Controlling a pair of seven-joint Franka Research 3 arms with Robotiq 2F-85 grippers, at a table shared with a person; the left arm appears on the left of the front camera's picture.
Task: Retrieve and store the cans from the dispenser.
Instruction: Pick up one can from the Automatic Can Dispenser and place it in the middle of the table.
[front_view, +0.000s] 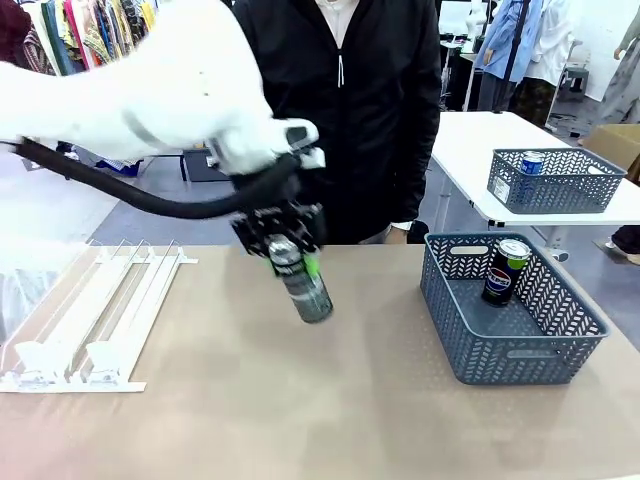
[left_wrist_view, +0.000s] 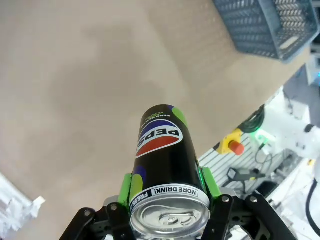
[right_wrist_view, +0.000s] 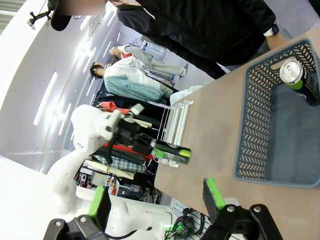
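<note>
In the front view, we are watching the left gripper (front_view: 283, 243) carrying a dark can (front_view: 302, 280) over the middle of the worktop (front_view: 300, 400), its fingers clenched on the can's upper part while the can is hanging tilted, base swinging toward five o'clock. The dispenser (front_view: 90, 310) is lying at nine o'clock from the can, well apart, and we are seeing no cans in its lanes from here. The dark grey basket (front_view: 515, 310) is sitting at three o'clock, with a second can (front_view: 505, 270) standing upright inside it near the back wall. A person in a black jacket (front_view: 350, 100) is standing at twelve o'clock across the worktop.

In the left wrist view, we are looking down the held can (left_wrist_view: 167, 165): the green pads (left_wrist_view: 209, 182) are pressing on either side just below the silver top, and the basket's corner (left_wrist_view: 265, 25) is showing at one o'clock.

In the right wrist view, the right gripper (right_wrist_view: 155, 200) is standing released, its fingers wide with nothing between them; the basket (right_wrist_view: 250, 115) and its can (right_wrist_view: 297, 77) are lying at two o'clock.

We are judging the can rigid but thin-walled and smooth, so it is likely dentable and slippery; if full it is fairly heavy. Gripping across the cylinder near the top rim, as now, seems soundest.
</note>
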